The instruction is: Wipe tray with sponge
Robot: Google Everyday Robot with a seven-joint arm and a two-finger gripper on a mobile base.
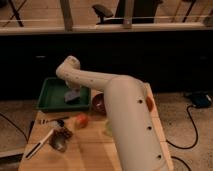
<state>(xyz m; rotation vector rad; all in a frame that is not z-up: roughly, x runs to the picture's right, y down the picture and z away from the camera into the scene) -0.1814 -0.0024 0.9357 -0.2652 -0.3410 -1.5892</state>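
Note:
The green tray (pixel 51 96) sits at the table's far left corner. The grey-blue sponge (pixel 72 97) lies inside it, towards its right side. My white arm reaches from the lower right up and over, and bends down into the tray. My gripper (pixel 73 91) is down on the sponge, mostly hidden by the arm's end.
A round reddish-brown bowl (pixel 98 103) stands just right of the tray, partly behind my arm. A small orange object (pixel 81 120) lies in front of the tray. Utensils and a metal cup (pixel 59 141) lie at the table's front left. A dark wall runs behind the table.

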